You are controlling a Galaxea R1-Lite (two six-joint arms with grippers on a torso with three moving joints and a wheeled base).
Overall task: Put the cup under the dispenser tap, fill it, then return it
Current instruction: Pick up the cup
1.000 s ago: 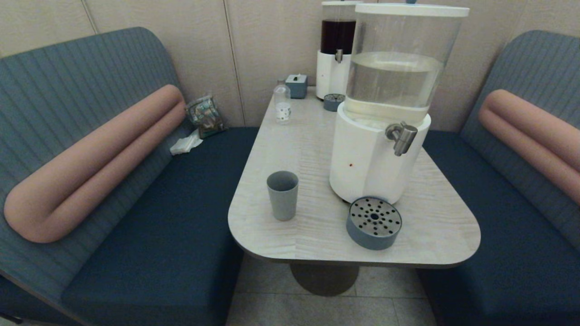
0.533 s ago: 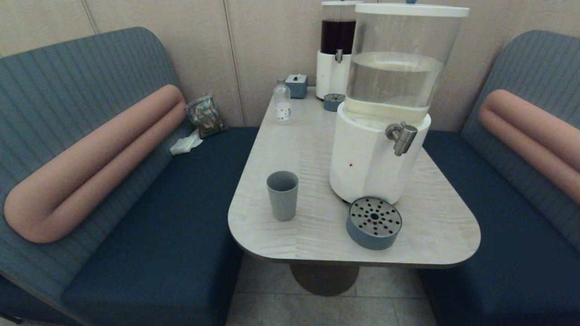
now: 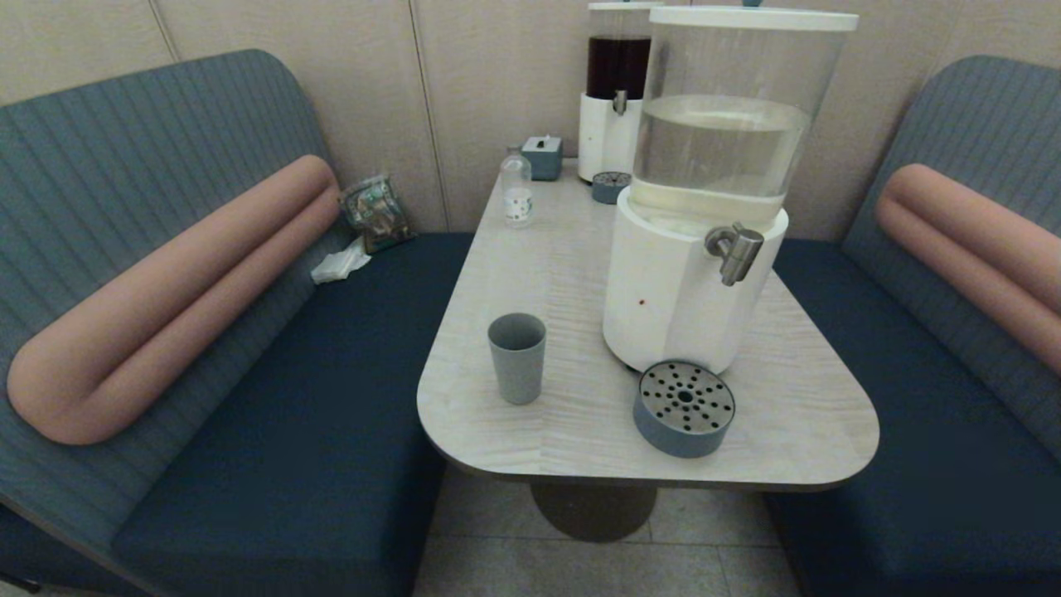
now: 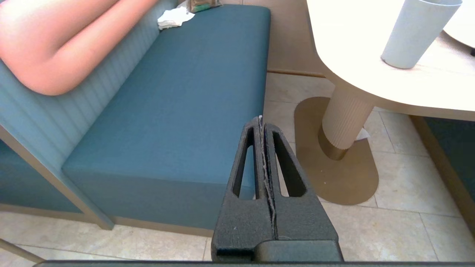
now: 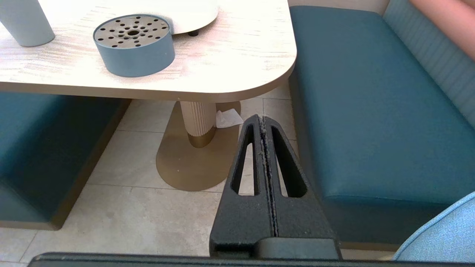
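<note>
The grey-blue cup (image 3: 517, 356) stands upright and empty near the table's front left, left of the large white-based dispenser (image 3: 688, 290). The cup (image 4: 415, 33) also shows in the left wrist view, and its base (image 5: 24, 22) in the right wrist view. The brushed-steel dispenser tap (image 3: 734, 249) juts from the dispenser's front right, with the round drip tray beneath it. My left gripper (image 4: 261, 122) is shut and empty, low beside the left bench, below table height. My right gripper (image 5: 261, 120) is shut and empty too, low near the right bench. Neither arm appears in the head view.
A round grey-blue tray with a perforated metal top (image 3: 685, 407) sits in front of the dispenser, beneath the tap. A small clear bottle (image 3: 516, 186), a grey box (image 3: 543, 156) and a dark-liquid dispenser (image 3: 615, 91) stand at the back. Blue benches (image 3: 315, 398) flank the table (image 3: 796, 414).
</note>
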